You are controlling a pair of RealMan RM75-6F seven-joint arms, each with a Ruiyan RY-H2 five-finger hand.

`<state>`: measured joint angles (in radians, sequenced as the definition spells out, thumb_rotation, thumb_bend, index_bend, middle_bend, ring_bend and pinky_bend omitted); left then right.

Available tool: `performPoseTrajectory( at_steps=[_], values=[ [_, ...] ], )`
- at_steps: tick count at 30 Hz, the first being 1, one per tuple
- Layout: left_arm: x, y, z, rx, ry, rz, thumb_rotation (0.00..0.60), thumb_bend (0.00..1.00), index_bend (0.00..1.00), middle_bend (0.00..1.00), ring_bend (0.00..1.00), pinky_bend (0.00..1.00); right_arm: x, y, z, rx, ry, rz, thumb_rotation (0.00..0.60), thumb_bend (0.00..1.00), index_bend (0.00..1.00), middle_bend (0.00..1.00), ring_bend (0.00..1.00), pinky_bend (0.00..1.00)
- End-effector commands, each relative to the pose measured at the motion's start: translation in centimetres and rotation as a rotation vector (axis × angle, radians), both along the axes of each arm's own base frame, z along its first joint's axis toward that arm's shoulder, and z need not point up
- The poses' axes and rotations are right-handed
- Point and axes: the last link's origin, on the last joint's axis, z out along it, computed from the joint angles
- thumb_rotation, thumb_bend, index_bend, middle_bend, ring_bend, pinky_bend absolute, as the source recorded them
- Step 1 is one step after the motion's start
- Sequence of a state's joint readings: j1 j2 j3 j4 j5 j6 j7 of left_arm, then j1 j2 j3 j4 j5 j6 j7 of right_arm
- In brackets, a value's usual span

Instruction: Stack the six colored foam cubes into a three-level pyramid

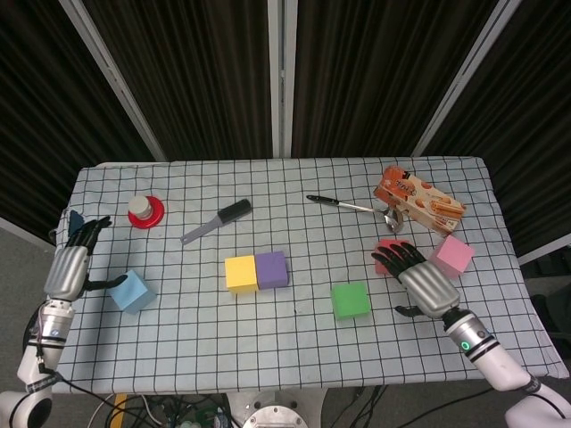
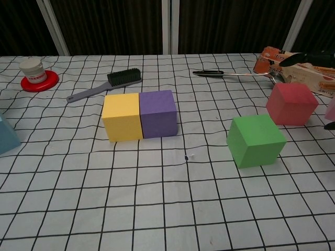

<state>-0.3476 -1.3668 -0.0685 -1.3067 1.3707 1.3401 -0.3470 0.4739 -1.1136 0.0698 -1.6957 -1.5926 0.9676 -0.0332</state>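
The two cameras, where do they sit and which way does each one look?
Head view: high above the near edge, looking down on the whole table; shows the left hand beside the blue cube and the right hand over the red cube.
Chest view: low at the near edge, looking across the tabletop; only dark fingertips at the right border.
Shared: yellow cube, purple cube, green cube.
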Motion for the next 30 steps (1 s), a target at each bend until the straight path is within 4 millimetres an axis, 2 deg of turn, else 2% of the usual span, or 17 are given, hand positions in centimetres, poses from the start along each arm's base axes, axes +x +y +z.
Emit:
performPoseTrajectory(
  at_steps=[1,8,17,20,26,30],
  values=[
    [-0.3,-0.1,0.1,-0.006,0.001,0.008,0.6,0.02,0.06,0.12,0.06,0.12,1.0,0.1,-1.7,0.06,-0.016,0.013,0.6,0.06,0.0,0.06,0.0,0.0],
    [-0.9,-0.5,0.3,-0.001,-0.005,0.028,0.6,0.02,0.06,0.12,0.06,0.12,2.0,0.1,-4.2,0.125,-0.004,0.039,0.6,0.06,0.0,0.1,0.0,0.0],
    [-2.4,-0.6,0.0,-0.028,-0.007,0.083,0.6,0.02,0.06,0.12,0.06,0.12,2.6,-0.3,-6.0,0.112,-0.019,0.048,0.6,0.1,0.0,0.25,0.0,0.0],
    [-2.6,-0.6,-0.1,-0.033,-0.007,0.09,0.6,0.02,0.06,0.12,0.06,0.12,2.6,-0.4,-6.0,0.1,-0.016,0.046,0.6,0.12,0.0,0.31,0.0,0.0],
    [-2.9,-0.8,0.1,-0.045,-0.018,0.095,0.6,0.02,0.06,0.12,0.06,0.12,3.4,-1.3,-4.7,0.037,-0.061,0.04,0.6,0.28,0.0,0.42,0.01,0.0],
    [-3.0,-1.0,0.4,-0.04,-0.021,0.098,0.6,0.02,0.06,0.12,0.06,0.12,4.2,-2.7,-3.8,0.001,-0.074,0.048,0.6,0.3,0.0,0.47,0.03,0.0]
  ],
)
